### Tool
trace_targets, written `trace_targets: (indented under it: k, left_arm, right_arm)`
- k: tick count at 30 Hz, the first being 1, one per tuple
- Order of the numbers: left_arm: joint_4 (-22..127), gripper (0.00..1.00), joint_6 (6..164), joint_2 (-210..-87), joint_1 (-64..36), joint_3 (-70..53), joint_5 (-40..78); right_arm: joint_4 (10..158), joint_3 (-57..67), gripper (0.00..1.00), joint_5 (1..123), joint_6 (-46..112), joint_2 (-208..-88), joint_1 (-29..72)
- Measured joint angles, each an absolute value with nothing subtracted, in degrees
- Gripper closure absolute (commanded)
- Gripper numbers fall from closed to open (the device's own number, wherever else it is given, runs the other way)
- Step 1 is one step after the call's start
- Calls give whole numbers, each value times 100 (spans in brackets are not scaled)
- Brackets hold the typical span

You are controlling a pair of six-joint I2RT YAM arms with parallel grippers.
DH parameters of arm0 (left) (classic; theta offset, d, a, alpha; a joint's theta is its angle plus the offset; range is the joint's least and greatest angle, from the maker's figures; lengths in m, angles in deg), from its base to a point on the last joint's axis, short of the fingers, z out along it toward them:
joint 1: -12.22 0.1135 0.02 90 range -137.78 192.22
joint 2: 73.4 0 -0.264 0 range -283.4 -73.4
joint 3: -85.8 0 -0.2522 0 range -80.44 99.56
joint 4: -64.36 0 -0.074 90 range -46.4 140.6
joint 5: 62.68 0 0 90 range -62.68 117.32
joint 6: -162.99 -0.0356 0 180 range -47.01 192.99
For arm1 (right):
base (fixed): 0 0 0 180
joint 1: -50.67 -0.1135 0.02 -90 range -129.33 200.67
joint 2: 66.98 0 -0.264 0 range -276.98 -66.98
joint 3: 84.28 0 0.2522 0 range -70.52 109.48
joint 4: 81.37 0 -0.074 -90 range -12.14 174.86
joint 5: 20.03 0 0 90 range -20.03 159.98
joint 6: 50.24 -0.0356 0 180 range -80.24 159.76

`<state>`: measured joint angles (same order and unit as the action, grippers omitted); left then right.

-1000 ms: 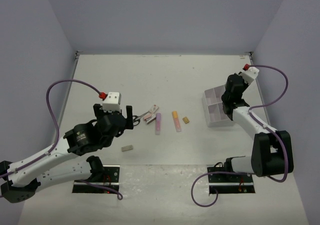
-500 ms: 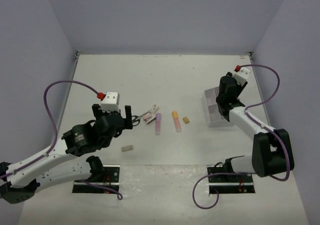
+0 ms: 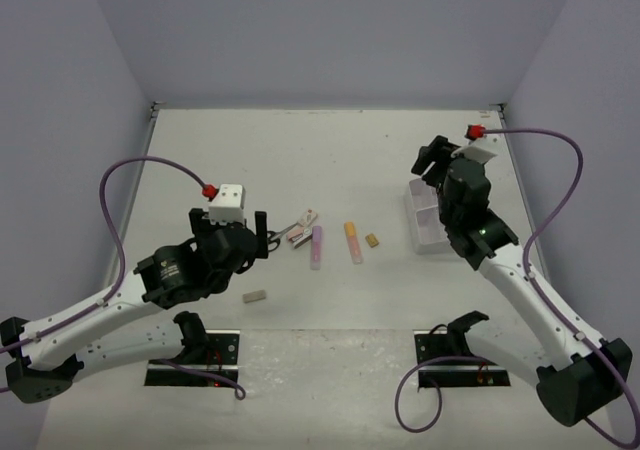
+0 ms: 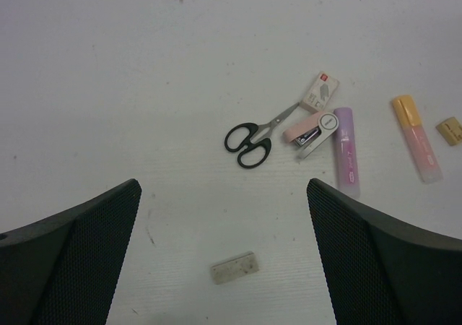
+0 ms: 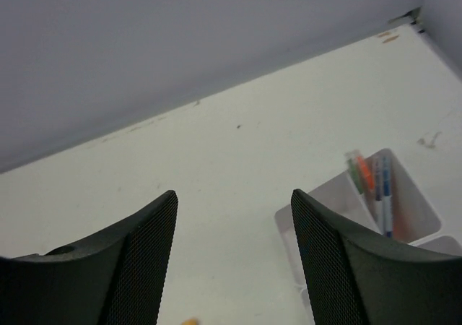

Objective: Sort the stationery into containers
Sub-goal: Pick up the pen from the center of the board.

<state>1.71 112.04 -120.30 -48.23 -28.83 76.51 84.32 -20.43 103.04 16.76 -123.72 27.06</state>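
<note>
The stationery lies mid-table: black-handled scissors [image 4: 249, 137], a purple marker [image 4: 346, 152], an orange-capped pink marker [image 4: 416, 137], a tan eraser [image 4: 450, 130] and, nearer, a grey eraser [image 4: 234, 267]. My left gripper [image 4: 222, 188] hangs open above the bare table between the scissors and the grey eraser, holding nothing. The white divided tray [image 3: 420, 242] stands at the right. Several thin pens [image 5: 377, 186] stand in its far compartment [image 5: 411, 213]. My right gripper [image 5: 232, 198] is open and empty, raised beside the tray's far left corner [image 3: 412, 184].
A pink stapler [image 4: 312, 130] and a small white box [image 4: 320, 92] lie next to the scissors' blades. Pale walls close the table at the back and both sides. The right arm's purple cable [image 3: 560, 170] loops above the tray.
My right gripper has opened, lifted off the tray and swung left. The left arm has hardly moved.
</note>
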Motion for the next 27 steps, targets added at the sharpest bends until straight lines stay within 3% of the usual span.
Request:
trace_targets:
  k: [7, 14, 20, 27]
  left_arm:
    - [91, 0, 11346, -12027, -4823, -2881, 7800]
    - [-13, 0, 11399, -12041, -4823, -2881, 7831]
    - [-8, 0, 11388, -12149, -4823, -2881, 7819]
    - [-1, 0, 11383, -12187, -4823, -2881, 7779]
  right_arm:
    - [7086, -1675, 26, 9443, 1104, -13215, 1733]
    - [5939, -1056, 33, 8808, 976, -15036, 1263]
    - [5684, -970, 35, 8533, 974, -15476, 1048]
    - [5361, 4, 37, 8369, 1158, -16687, 996]
